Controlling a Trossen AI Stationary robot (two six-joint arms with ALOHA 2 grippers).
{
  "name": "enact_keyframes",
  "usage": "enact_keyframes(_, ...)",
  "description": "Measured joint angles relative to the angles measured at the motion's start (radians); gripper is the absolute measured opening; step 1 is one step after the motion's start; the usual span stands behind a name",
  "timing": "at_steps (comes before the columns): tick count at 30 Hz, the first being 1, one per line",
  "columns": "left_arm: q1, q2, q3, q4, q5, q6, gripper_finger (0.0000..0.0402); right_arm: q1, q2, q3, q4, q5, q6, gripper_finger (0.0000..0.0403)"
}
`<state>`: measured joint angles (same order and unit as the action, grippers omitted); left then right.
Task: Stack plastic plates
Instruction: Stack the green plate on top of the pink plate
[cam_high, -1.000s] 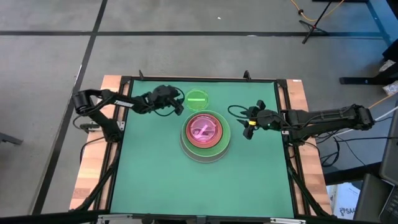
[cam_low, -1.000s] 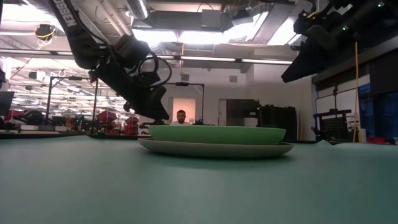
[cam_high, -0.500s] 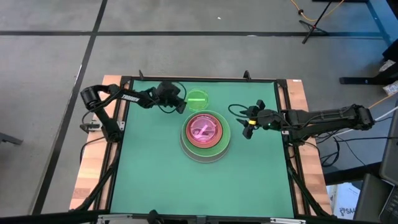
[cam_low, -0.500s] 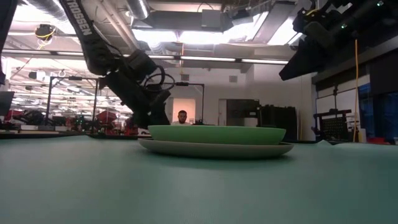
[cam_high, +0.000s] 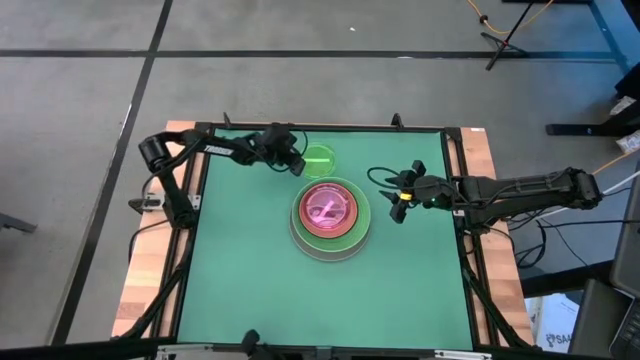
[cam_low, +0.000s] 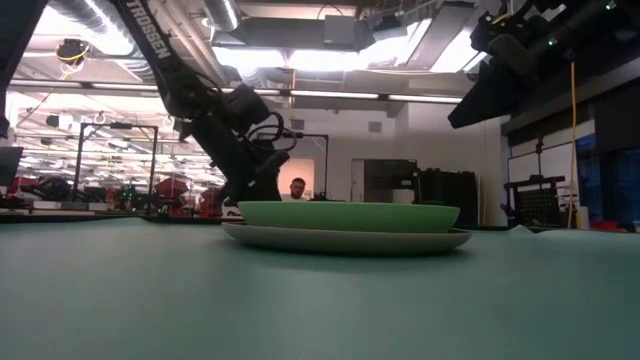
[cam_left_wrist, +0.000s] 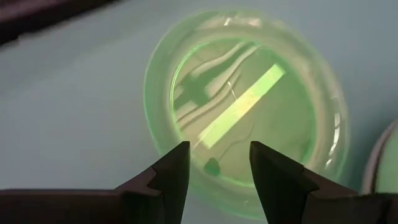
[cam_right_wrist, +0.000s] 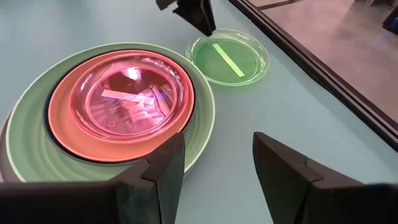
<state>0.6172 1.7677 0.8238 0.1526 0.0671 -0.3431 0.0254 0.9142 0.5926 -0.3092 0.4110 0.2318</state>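
Observation:
A stack of plates (cam_high: 330, 217) sits mid-table: grey at the bottom, then light green, dark teal, salmon, and a small pink one (cam_right_wrist: 130, 93) on top. A small green plate (cam_high: 319, 158) lies flat on the mat just beyond the stack. My left gripper (cam_left_wrist: 217, 158) is open, its fingers side by side over the green plate's (cam_left_wrist: 249, 106) left rim. My right gripper (cam_right_wrist: 217, 168) is open and hovers to the right of the stack (cam_right_wrist: 106, 118). No blue or orange plate shows.
A green mat (cam_high: 250, 280) covers the table inside a dark frame (cam_high: 460, 170), with bare mat near, left and right of the stack. In the low view the stack (cam_low: 345, 228) stands in front of the left arm (cam_low: 240, 150). A person (cam_low: 297, 188) shows far behind.
My left gripper has moved down and slightly to the right, closing in on the small green plate until its fingers stand over the plate's left rim. The green plate and the stack have stayed put.

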Motion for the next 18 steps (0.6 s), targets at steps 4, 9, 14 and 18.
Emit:
enact_keyframes(4, 0.007, 0.032, 0.000, 0.008, -0.033, -0.014, 0.0160, 0.000, 0.000, 0.000, 0.002, 0.000, 0.000, 0.0182)
enact_keyframes(9, 0.000, 0.043, -0.001, 0.022, -0.040, -0.012, 0.0160, 0.000, 0.000, 0.000, 0.001, -0.010, 0.000, 0.0182)
enact_keyframes(14, 0.001, 0.036, 0.020, 0.010, -0.026, 0.019, 0.0160, 0.000, 0.000, 0.000, -0.001, -0.010, -0.001, 0.0182)
enact_keyframes(18, 0.006, 0.005, 0.037, -0.078, -0.016, 0.039, 0.0160, 0.000, 0.000, 0.000, -0.001, -0.010, -0.001, 0.0182)
